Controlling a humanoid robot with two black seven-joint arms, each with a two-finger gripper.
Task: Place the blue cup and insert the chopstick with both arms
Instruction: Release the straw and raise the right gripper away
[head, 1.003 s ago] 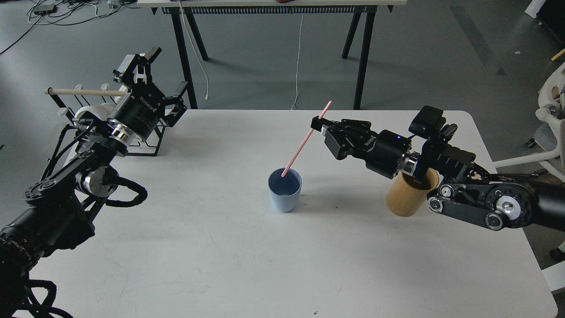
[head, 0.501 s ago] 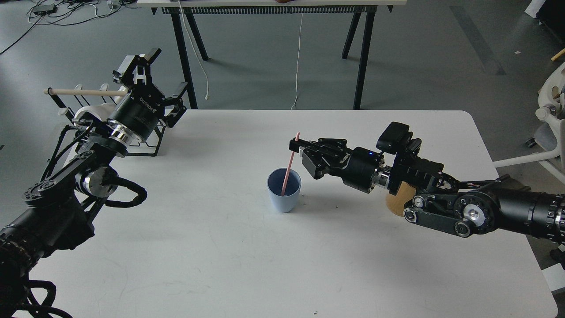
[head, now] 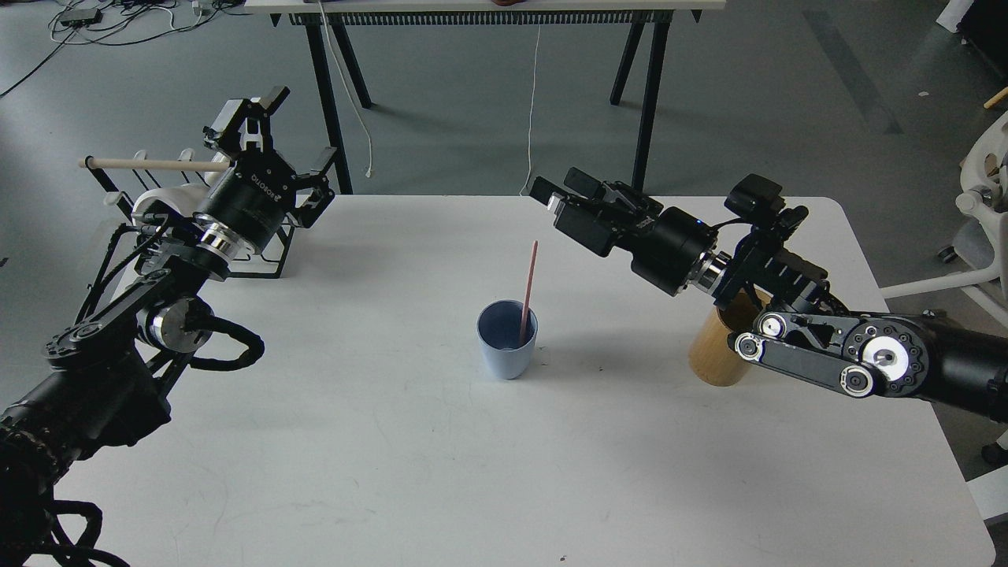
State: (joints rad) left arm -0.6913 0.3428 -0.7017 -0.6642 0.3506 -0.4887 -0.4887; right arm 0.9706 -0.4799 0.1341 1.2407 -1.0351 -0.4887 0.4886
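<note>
The blue cup (head: 507, 345) stands upright near the middle of the white table (head: 394, 441). The pink chopstick (head: 528, 287) stands in it, leaning against the right rim and sticking out about a cup's height. My right gripper (head: 561, 187) is open and empty, raised above and behind the cup to its right, clear of the stick. My left gripper (head: 287, 130) is open and empty, held high over the table's far left corner, far from the cup.
A tan bamboo cylinder (head: 715, 356) stands on the right, partly behind my right arm. A black wire rack (head: 268, 256) with white mugs (head: 157, 203) and a pale wooden rod (head: 150, 164) sits at the far left edge. Another table's black legs (head: 650, 102) stand behind.
My right gripper lowered the pink chopstick into the cup, opened and let it go, then rose up and back to the right. The left arm has not moved.
</note>
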